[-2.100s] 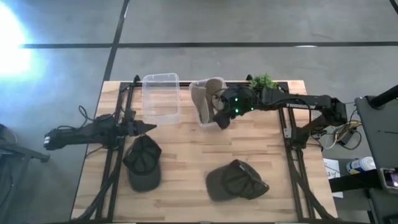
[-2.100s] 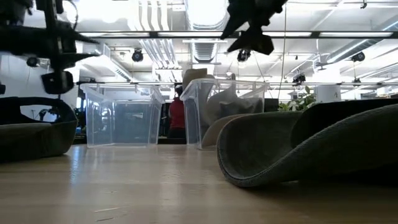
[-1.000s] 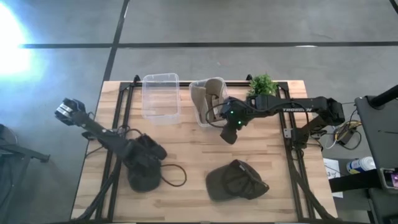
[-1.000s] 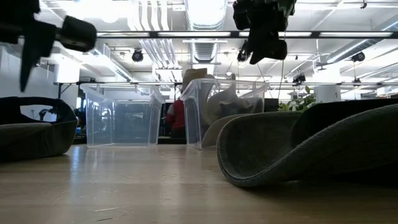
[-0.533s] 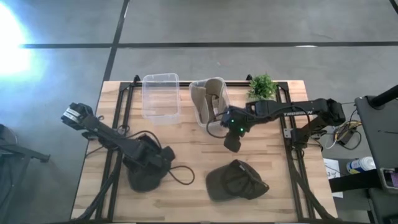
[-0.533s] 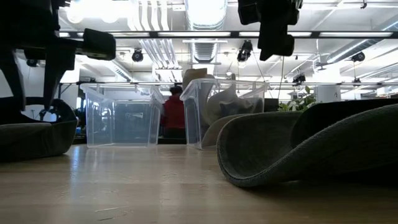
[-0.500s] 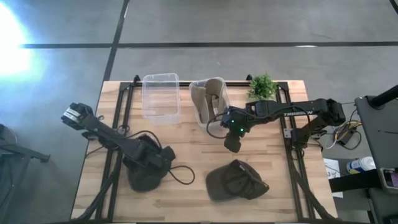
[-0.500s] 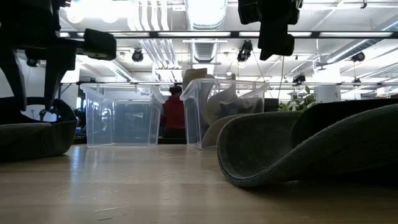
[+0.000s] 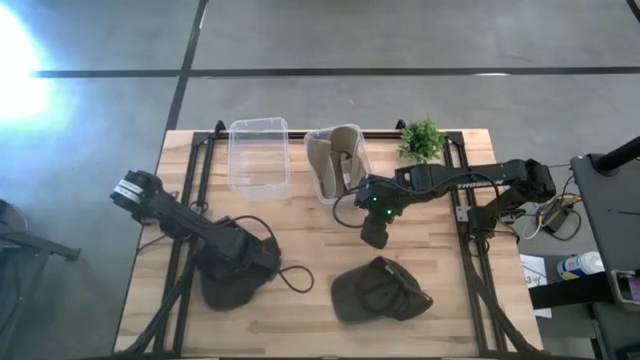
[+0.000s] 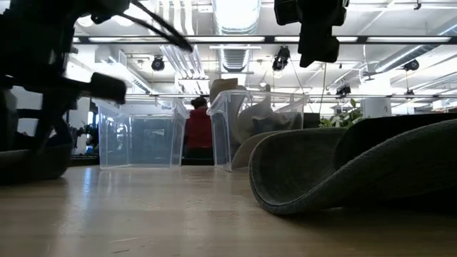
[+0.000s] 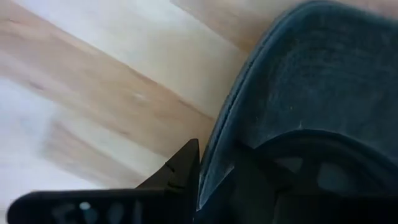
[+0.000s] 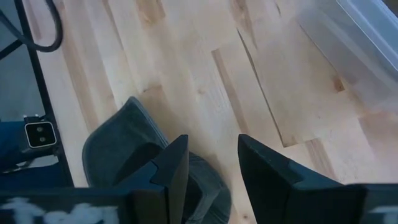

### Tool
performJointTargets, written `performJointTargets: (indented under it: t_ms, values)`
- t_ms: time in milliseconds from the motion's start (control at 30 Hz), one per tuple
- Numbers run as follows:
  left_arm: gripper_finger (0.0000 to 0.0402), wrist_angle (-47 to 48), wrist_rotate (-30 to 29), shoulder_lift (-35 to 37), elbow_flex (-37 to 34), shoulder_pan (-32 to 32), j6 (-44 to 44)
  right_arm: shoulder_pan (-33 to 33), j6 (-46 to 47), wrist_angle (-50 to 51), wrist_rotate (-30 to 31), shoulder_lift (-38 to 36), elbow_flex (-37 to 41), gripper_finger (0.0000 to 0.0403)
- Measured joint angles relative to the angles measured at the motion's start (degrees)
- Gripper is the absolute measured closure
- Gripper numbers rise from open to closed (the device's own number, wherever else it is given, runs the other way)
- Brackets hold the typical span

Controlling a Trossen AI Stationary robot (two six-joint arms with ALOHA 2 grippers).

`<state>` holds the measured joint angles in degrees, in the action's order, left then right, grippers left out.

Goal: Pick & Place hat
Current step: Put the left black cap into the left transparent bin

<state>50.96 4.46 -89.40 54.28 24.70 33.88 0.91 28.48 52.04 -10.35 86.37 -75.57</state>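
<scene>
Two dark olive caps lie on the wooden table. One cap (image 9: 222, 280) sits near the table's left side, under my left gripper (image 9: 256, 256). In the left wrist view the open gripper (image 11: 217, 152) straddles this cap's rim (image 11: 219, 134): one finger (image 11: 183, 171) stands outside it, the other side is lost in the dark hollow. The second cap (image 9: 380, 290) lies near the near edge, brim up in the low view (image 10: 343, 168). My right gripper (image 9: 372, 232) hangs open (image 12: 208, 163) above the table, just far of that cap (image 12: 118, 158). My left gripper comes down on the left cap's rim (image 11: 211, 158) from above, with the rim between its fingers. I cannot tell whether the fingers touch it. The cap rests on the table.
Two clear bins stand at the far edge: an empty one (image 9: 260, 155) and one holding a beige hat (image 9: 335, 160). A small green plant (image 9: 422, 140) is at the far right. A black cable loop (image 9: 292, 278) trails beside the left cap. A person in red (image 10: 194, 135) stands beyond the table.
My left arm has swung in over the left cap and come down, its gripper shifting a little toward the table's right and near edge. My right gripper has moved from beside the beige-hat bin toward the near edge, closer to the second cap.
</scene>
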Motion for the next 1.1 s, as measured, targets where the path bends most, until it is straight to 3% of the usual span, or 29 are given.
performJointTargets:
  t_ms: [167, 333, 533, 733, 900, 1100]
  values:
    - [0.0324, 1.9, 2.1, -0.1, 0.0, 0.0, -3.0, 0.0, -0.3, -0.1, 0.0, 0.0, 0.0, 0.0271]
    - [0.0387, 4.6, 2.3, -0.2, 0.5, 0.0, -3.8, 0.0, -0.5, -0.1, 0.0, 0.0, 0.0, 0.0275]
    - [0.0393, 6.5, 2.2, -0.4, 1.4, -0.1, -6.7, 0.0, -0.9, -0.1, 0.0, 0.0, 0.0, 0.027]
    - [0.0395, 9.9, 0.4, 0.8, 8.6, -1.7, -16.4, 0.0, -3.0, 0.0, 0.0, -0.2, 0.0, 0.0277]
    - [0.0397, 10.8, -4.9, 4.6, 16.2, -4.2, -26.2, 0.0, -4.6, -0.4, 0.0, -1.6, 0.0, 0.0283]
    - [0.0397, 13.2, -17.0, 10.4, 24.7, -6.0, -43.2, -0.1, -6.1, -0.4, 3.5, -5.3, 0.0, 0.0284]
